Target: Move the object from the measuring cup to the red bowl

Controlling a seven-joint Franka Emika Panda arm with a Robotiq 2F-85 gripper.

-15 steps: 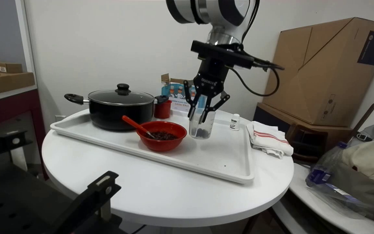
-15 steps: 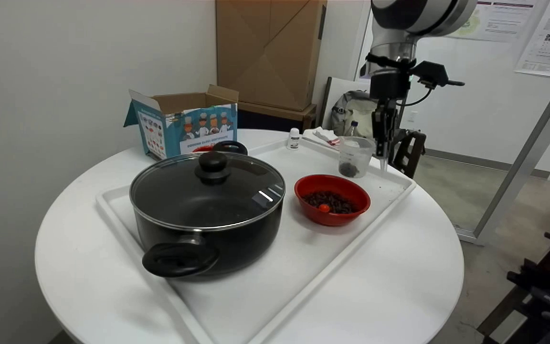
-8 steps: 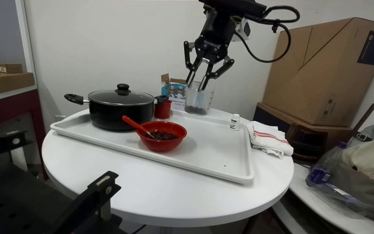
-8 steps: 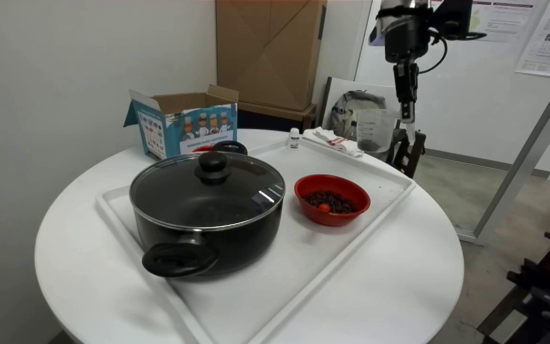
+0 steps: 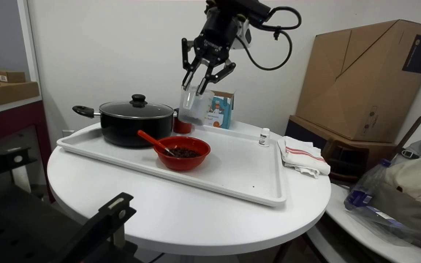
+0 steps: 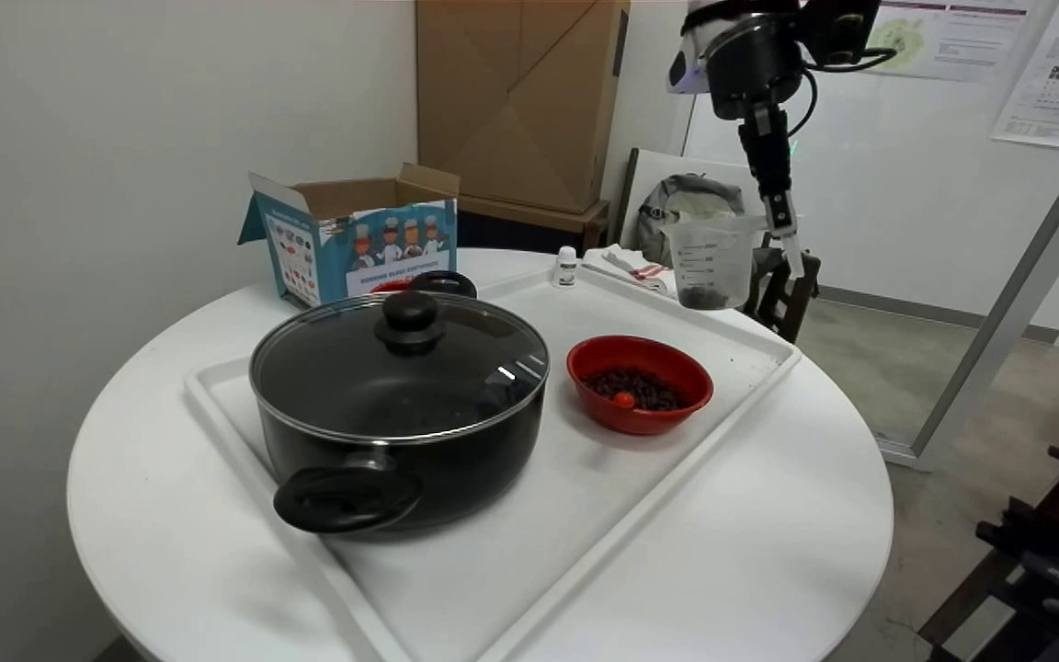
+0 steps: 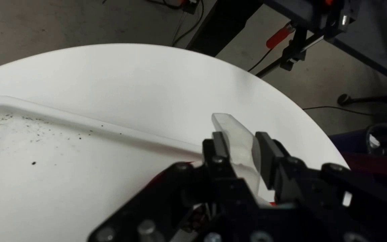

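Observation:
My gripper (image 5: 193, 89) is shut on the handle of the clear measuring cup (image 5: 197, 104), holding it in the air, slightly tilted. Small dark pieces (image 6: 702, 297) lie at the cup's bottom. In the wrist view the fingers (image 7: 240, 144) stand either side of the pale handle (image 7: 232, 126); the cup's body is mostly hidden below them. The red bowl (image 5: 183, 164) sits on the tray with dark pieces and a red-handled spoon (image 5: 150, 138) in it. The cup is higher than the bowl (image 6: 640, 421) and appears beyond it in both exterior views, to its upper right in an exterior view (image 6: 713, 262).
A black lidded pot (image 5: 137, 128) stands on the white tray (image 5: 247, 182) beside the bowl. A red cup (image 5: 182, 126), a small white bottle (image 5: 264, 137), a folded towel (image 5: 302, 155) and a printed box (image 6: 401, 244) are near the tray's edges.
My gripper has lifted the measuring cup from low over the tray, then carried it sideways toward the bowl's side, tilting it slightly. The bowl and pot have not moved.

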